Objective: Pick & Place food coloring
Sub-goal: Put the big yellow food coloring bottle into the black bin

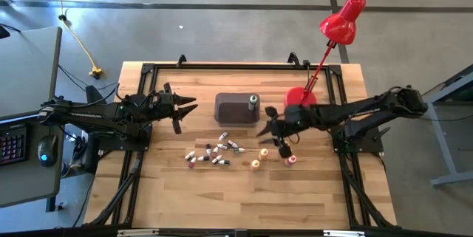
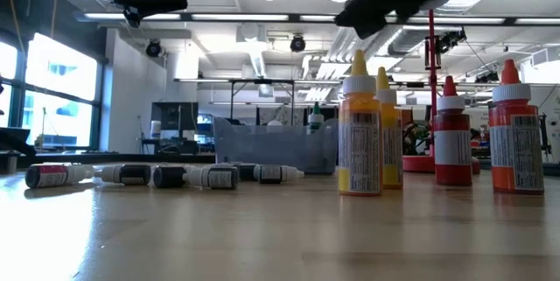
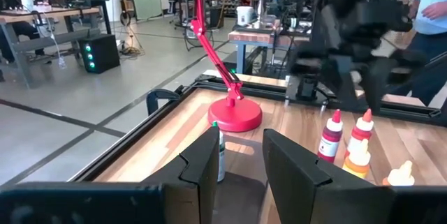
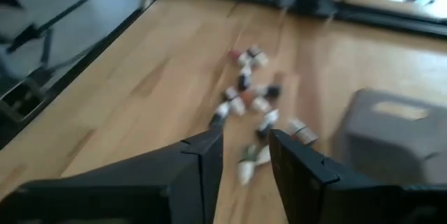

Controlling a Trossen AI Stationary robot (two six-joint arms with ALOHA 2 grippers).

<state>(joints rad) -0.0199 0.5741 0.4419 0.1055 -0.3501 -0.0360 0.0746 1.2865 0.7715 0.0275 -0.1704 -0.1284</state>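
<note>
Right tool (image 1: 275, 135) hung over the counter (image 1: 310, 193) just beside the bin's (image 1: 235, 108) lamp-side end, above the standing bottles. Its fingers (image 4: 209, 155) stood spread with a gap between them, nothing pinched in the wrist view.

Left tool (image 1: 185, 109) sat on the far side of the bin from the lamp, well apart from the bottles. Fingers (image 3: 204, 165) parted, nothing between them; the bin edge and a green-capped bottle (image 3: 220, 155) showed through the gap.

Food coloring, relative to the bin:
- Cluster of slim vials (image 1: 213, 152) lay on their sides on the counter, just off the bin's long side that faces away from the lamp arm. Low view showed them (image 2: 131, 175) as a row lying flat, caps white.
- Upright squeeze bottles stood past the bin's lamp-side corner: two yellow (image 2: 360, 128), two red/orange (image 2: 514, 132). In the high view they sat (image 1: 260, 159) right under and beside the right tool, not touching it as far as I could tell.
- One green-capped bottle (image 1: 253, 102) stood upright inside the bin at its lamp-side end.

Bin itself dark grey, rectangular, mid-counter. Red desk lamp (image 1: 341, 21) had its base (image 1: 299, 97) just beside the bin's end, behind the right arm.
</note>
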